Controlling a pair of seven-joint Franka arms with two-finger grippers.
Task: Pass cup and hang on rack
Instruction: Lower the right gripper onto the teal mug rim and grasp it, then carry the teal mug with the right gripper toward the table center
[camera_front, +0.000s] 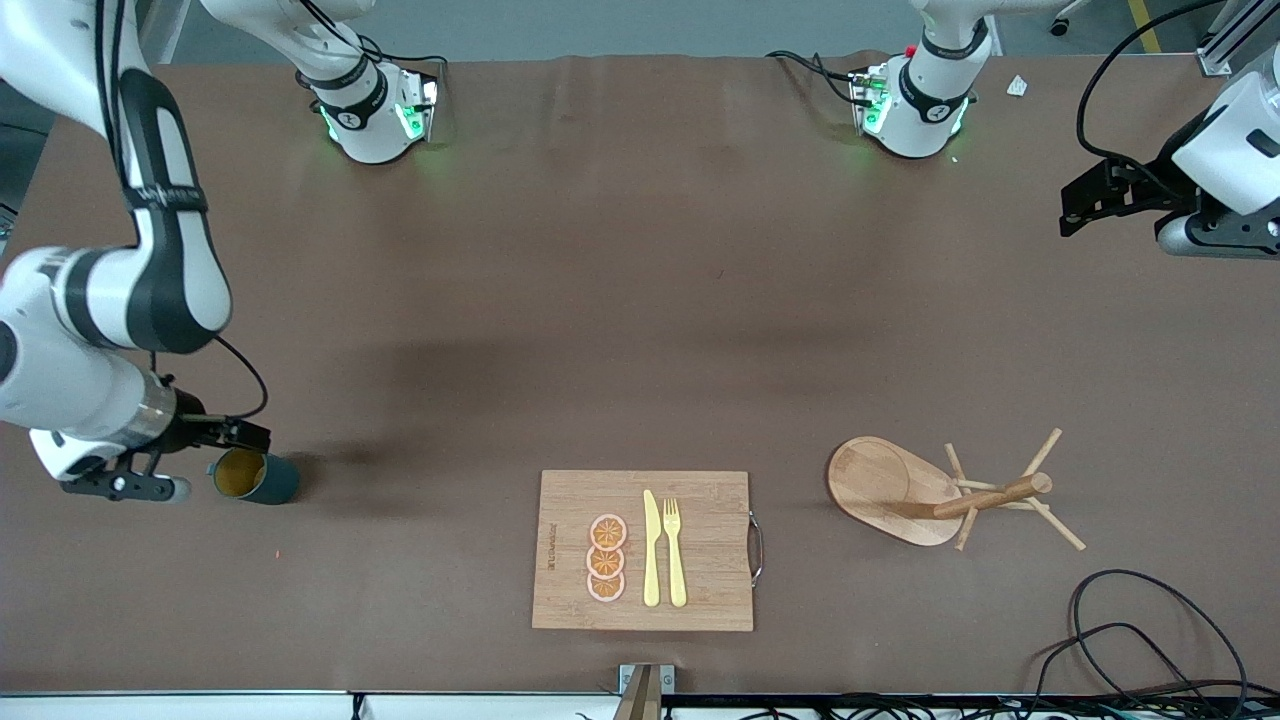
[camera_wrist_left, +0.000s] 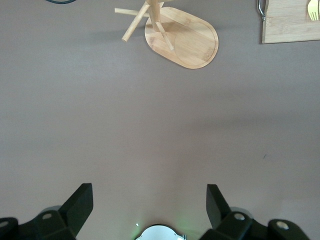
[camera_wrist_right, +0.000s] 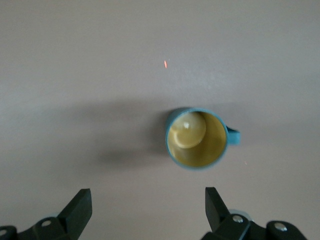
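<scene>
The dark teal cup (camera_front: 256, 477) stands upright on the brown table toward the right arm's end, its yellow inside showing. In the right wrist view the cup (camera_wrist_right: 197, 138) is a short way ahead of the fingertips, its handle (camera_wrist_right: 234, 136) out to one side. My right gripper (camera_front: 165, 484) is open and empty, well above the cup's height; it also shows in the right wrist view (camera_wrist_right: 147, 210). The wooden rack (camera_front: 905, 490) stands toward the left arm's end and also shows in the left wrist view (camera_wrist_left: 182, 37). My left gripper (camera_front: 1200, 238) waits high over bare table, open and empty (camera_wrist_left: 150, 207).
A bamboo cutting board (camera_front: 645, 550) with orange slices, a yellow knife and a fork lies between the cup and the rack, near the front edge; its corner shows in the left wrist view (camera_wrist_left: 290, 22). Black cables (camera_front: 1140, 640) lie at the front corner past the rack.
</scene>
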